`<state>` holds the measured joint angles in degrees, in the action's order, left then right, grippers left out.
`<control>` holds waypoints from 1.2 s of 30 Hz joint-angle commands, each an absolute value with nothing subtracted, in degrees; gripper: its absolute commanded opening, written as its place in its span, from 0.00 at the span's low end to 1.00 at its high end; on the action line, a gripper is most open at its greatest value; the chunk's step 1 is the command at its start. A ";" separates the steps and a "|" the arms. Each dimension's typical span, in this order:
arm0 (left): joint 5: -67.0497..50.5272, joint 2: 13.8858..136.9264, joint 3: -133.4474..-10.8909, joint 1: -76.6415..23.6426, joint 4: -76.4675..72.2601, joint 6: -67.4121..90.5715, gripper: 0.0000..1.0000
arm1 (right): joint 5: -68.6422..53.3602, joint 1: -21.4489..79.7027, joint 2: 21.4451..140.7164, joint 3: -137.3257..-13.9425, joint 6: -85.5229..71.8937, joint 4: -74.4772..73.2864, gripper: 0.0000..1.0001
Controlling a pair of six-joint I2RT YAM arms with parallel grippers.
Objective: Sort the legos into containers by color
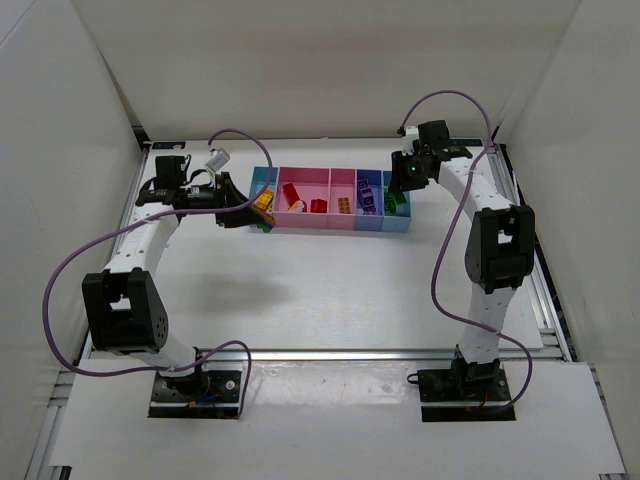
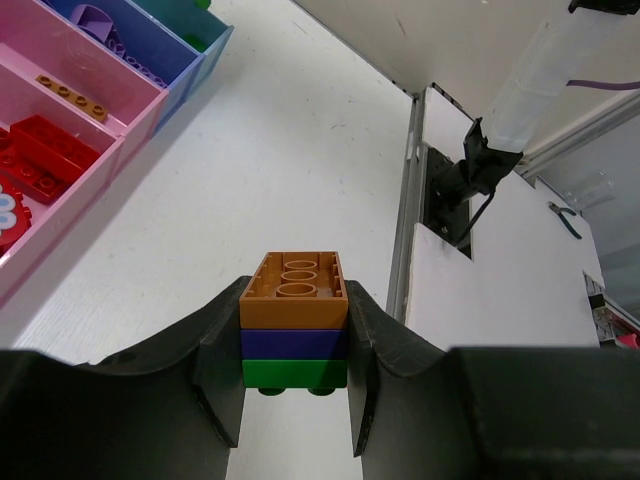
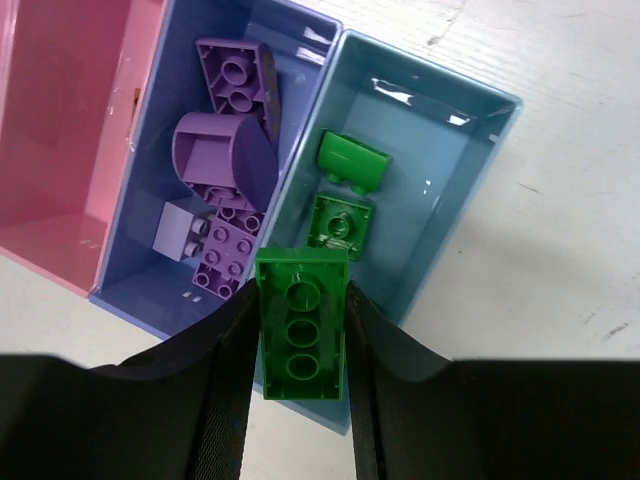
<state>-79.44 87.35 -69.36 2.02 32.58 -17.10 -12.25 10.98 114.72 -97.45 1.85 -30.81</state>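
Note:
The containers [image 1: 330, 175] stand in a row at the back of the table. My left gripper [image 1: 252, 210] is at the row's left end. In the left wrist view it [image 2: 295, 345] is shut on a lego chunk [image 2: 294, 320] of orange, purple and green layers, held over the white table in front of the bins. My right gripper [image 1: 400, 190] is at the row's right end. In the right wrist view it [image 3: 300, 340] is shut on a flat green lego [image 3: 302, 325], over the near wall of the right light blue bin [image 3: 440, 200], which holds two green legos [image 3: 341, 222].
The dark blue bin [image 3: 150, 150] holds several purple legos [image 3: 225, 160]. The wide pink bin holds red legos [image 2: 45, 150]; the narrower pink bin holds an orange strip [image 2: 72, 95]. Yellow legos [image 1: 263, 198] lie in the left bin. White walls enclose the table; cables loop off both arms.

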 commanded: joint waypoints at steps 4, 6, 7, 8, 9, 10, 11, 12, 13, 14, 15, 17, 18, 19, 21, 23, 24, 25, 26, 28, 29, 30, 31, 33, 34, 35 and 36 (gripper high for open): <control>-80.24 87.19 -71.02 1.85 32.70 -17.84 0.19 | -14.42 11.86 115.66 -100.99 1.49 -30.32 0.27; -80.16 87.28 -71.02 1.85 32.61 -18.02 0.19 | -14.06 11.69 116.37 -100.99 1.93 -30.06 0.42; -80.24 87.36 -71.02 1.76 32.52 -18.02 0.19 | -13.89 11.69 116.54 -100.99 1.93 -30.15 0.48; -80.24 87.45 -71.02 1.76 32.52 -18.02 0.19 | -13.71 11.78 116.54 -100.99 1.93 -29.97 0.54; -80.33 87.45 -70.93 1.76 32.61 -18.10 0.19 | -13.36 11.78 116.63 -100.90 2.02 -30.06 0.56; -80.42 87.63 -71.01 1.84 32.61 -18.02 0.19 | -13.10 11.69 116.72 -100.81 2.02 -29.97 0.59; -80.42 87.63 -71.10 1.85 32.69 -18.10 0.19 | -12.66 11.69 116.63 -100.72 1.93 -29.71 0.59; -80.42 87.80 -71.19 1.85 32.61 -18.02 0.19 | -12.31 11.78 116.72 -100.37 2.02 -29.62 0.60; -80.42 87.80 -71.28 1.85 32.61 -18.02 0.19 | -12.13 11.78 116.63 -100.28 2.28 -29.62 0.61; -80.42 87.80 -71.37 1.85 32.61 -18.10 0.19 | -11.87 11.78 116.46 -100.20 2.29 -29.45 0.62; -80.59 87.72 -71.37 1.85 32.61 -18.28 0.19 | -11.87 11.86 116.28 -100.11 2.37 -29.36 0.62; -81.12 87.45 -71.28 1.85 32.61 -18.54 0.19 | -14.49 11.69 115.06 -99.76 3.51 -29.18 0.61; -81.47 87.36 -71.11 1.85 32.78 -18.63 0.19 | -16.85 11.86 114.18 -99.41 3.95 -28.92 0.61; -82.00 87.28 -71.02 1.85 32.61 -18.72 0.19 | -23.31 11.87 111.82 -98.88 4.48 -28.22 0.62; -82.61 86.93 -70.58 1.84 32.61 -18.90 0.19 | -37.08 12.13 109.52 -97.74 5.18 -26.47 0.62; -83.05 86.57 -70.05 1.50 32.61 -19.07 0.19 | -46.88 12.74 107.06 -96.51 6.32 -25.93 0.66; -83.58 86.40 -70.05 1.49 32.61 -19.25 0.19 | -51.72 13.53 106.70 -96.59 6.94 -26.45 0.68; -84.45 86.31 -70.05 1.49 32.61 -19.42 0.20 | -60.29 14.14 106.53 -96.59 7.47 -26.80 0.71; -86.03 86.48 -70.14 1.41 32.61 -19.51 0.20 | -64.12 14.67 106.61 -96.59 7.38 -26.98 0.71; -89.01 86.83 -70.22 1.23 32.61 -19.60 0.21 | -72.58 16.78 106.61 -96.16 6.69 -26.28 0.72; -89.56 86.92 -70.31 0.88 32.61 -19.60 0.21 | -75.38 18.44 106.52 -96.07 6.51 -25.41 0.72; -90.08 87.01 -70.23 0.79 32.52 -19.77 0.21 | -76.37 19.24 106.61 -96.41 6.42 -25.40 0.72; -90.44 86.92 -70.05 0.53 32.52 -19.78 0.21 | -76.99 20.12 106.61 -97.46 6.42 -25.40 0.72; -90.88 86.75 -70.05 0.18 32.61 -20.13 0.22 | -77.95 21.87 107.40 -98.87 6.76 -26.01 0.72; -91.05 86.75 -70.22 0.09 32.61 -20.30 0.22 | -77.96 23.36 107.75 -99.66 7.03 -26.45 0.73; -91.32 87.01 -70.49 0.17 32.61 -20.30 0.22 | -78.13 24.16 108.28 -100.89 7.64 -26.63 0.73; -91.67 87.19 -70.75 0.18 32.78 -20.30 0.22 | -78.05 25.04 108.72 -101.51 7.99 -26.98 0.74</control>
<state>-83.11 87.88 -69.36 0.54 32.58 -18.90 -71.70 23.46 108.31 -97.43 6.33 -27.07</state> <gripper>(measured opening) 0.480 0.734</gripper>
